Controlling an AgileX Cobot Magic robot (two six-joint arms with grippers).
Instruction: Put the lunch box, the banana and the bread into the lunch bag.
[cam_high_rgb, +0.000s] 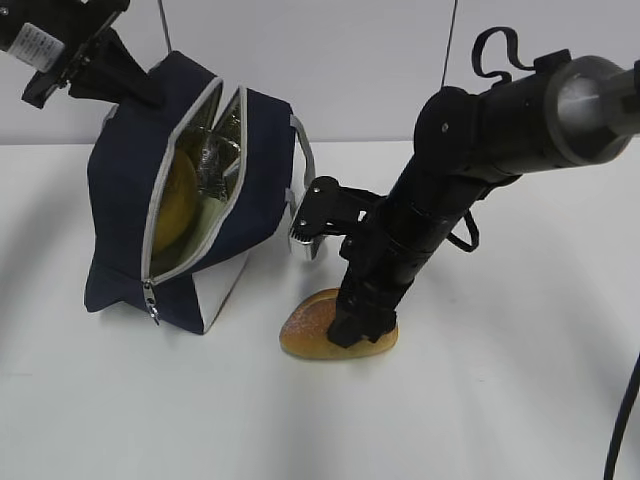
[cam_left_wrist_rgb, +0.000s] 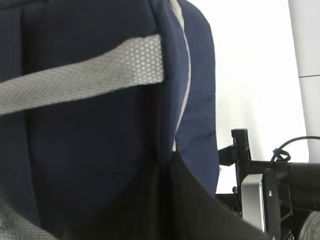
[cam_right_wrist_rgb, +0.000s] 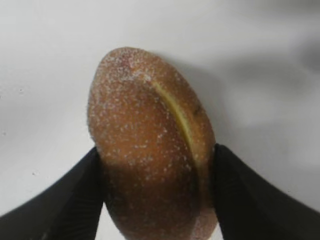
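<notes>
Two pincer fingers (cam_right_wrist_rgb: 75, 200) pressed against the bread (cam_right_wrist_rgb: 150, 145), its near end cropped.

Count: 1 lunch bag (cam_high_rgb: 120, 190), unzipped. 1 bread (cam_high_rgb: 310, 325) on surface (cam_high_rgb: 480, 400), 5 o'clock from bag. 1 yellow item (cam_high_rgb: 175, 210) inside bag, identity unclear. 2 arms, 2 end effectors: left end effector (cam_high_rgb: 130, 85), right end effector (cam_high_rgb: 350, 335).

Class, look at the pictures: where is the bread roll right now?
The bread lies on the white table, centre of the exterior view, just right of the lunch bag, with the right gripper straddling it.
</notes>
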